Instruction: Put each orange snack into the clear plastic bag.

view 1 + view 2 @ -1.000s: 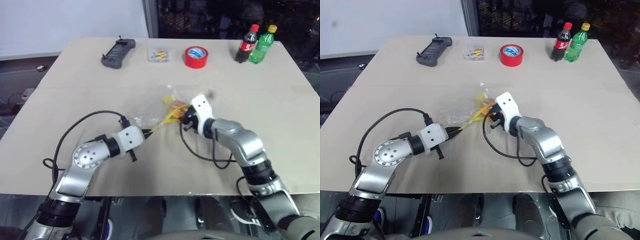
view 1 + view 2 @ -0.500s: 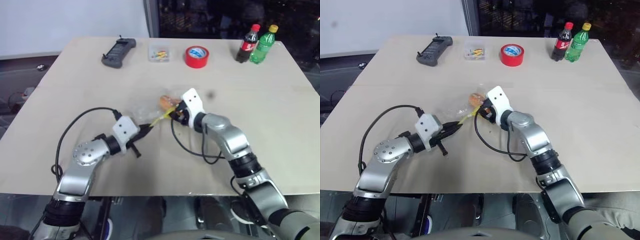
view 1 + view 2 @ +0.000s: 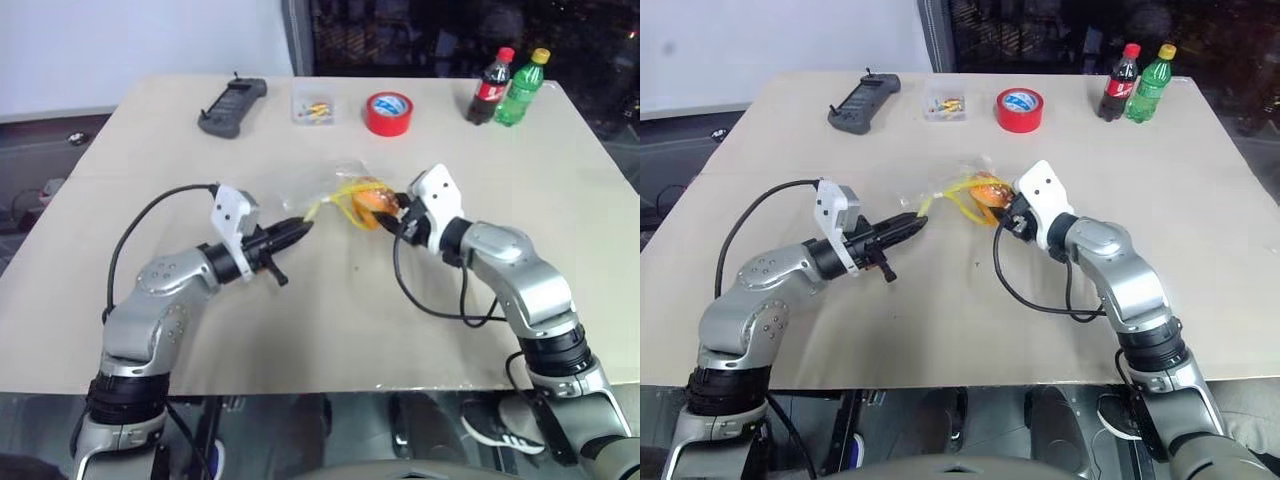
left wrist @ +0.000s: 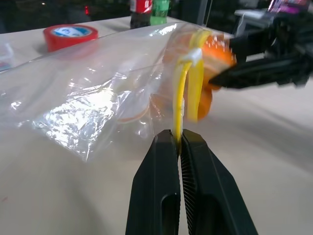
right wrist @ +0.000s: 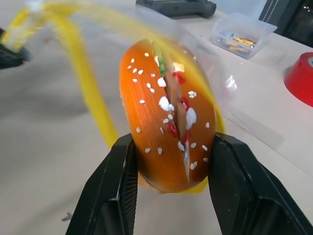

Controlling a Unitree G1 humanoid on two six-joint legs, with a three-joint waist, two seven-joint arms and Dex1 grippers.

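Left gripper [image 4: 179, 147] is pinching the yellow seal strip [image 4: 182, 103] of the clear plastic bag [image 4: 98, 93], held off the table [image 3: 330, 320]. Right gripper [image 5: 168, 171], at its 3 o'clock, is clamping an orange snack [image 5: 166, 127] at the bag's mouth. Red tape roll [image 3: 390, 112] is sitting far at 12 o'clock.

Bright overhead light; glare on bag [image 4: 93, 93]; background blurred

Left hand [image 4: 179, 147] pinched closed; right hand [image 5: 168, 161] fingers spread, gripping.
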